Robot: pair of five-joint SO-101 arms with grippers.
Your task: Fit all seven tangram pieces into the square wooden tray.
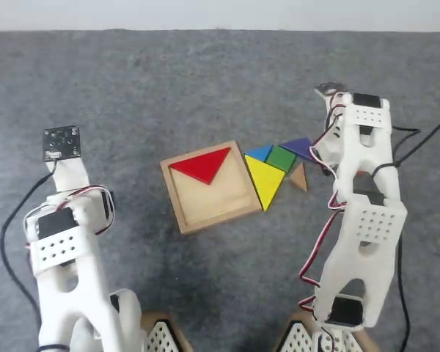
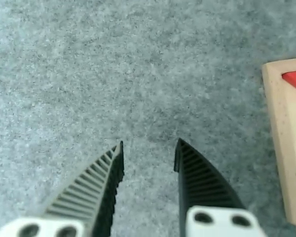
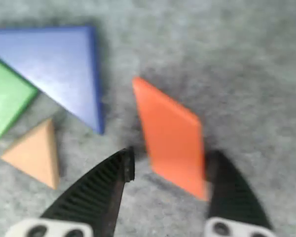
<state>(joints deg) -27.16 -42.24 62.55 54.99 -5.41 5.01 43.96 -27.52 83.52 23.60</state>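
A: State of the right gripper (image 3: 171, 155)?
B: Jaws wide, set either side of the orange parallelogram (image 3: 170, 136), not clamped. The piece's long axis runs roughly away from the wrist, so the jaws span its short width.
A: And the left gripper (image 2: 149, 148)?
B: Also open, beside the tray (image 1: 171, 196). The right arm is nearer the piece, and the tray lies to that arm's left, with the red triangle (image 1: 202, 165) inside.

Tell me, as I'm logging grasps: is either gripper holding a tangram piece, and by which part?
Nothing is held. The right gripper stands open astride the orange parallelogram, which lies on the grey mat; the left gripper is open over bare mat.
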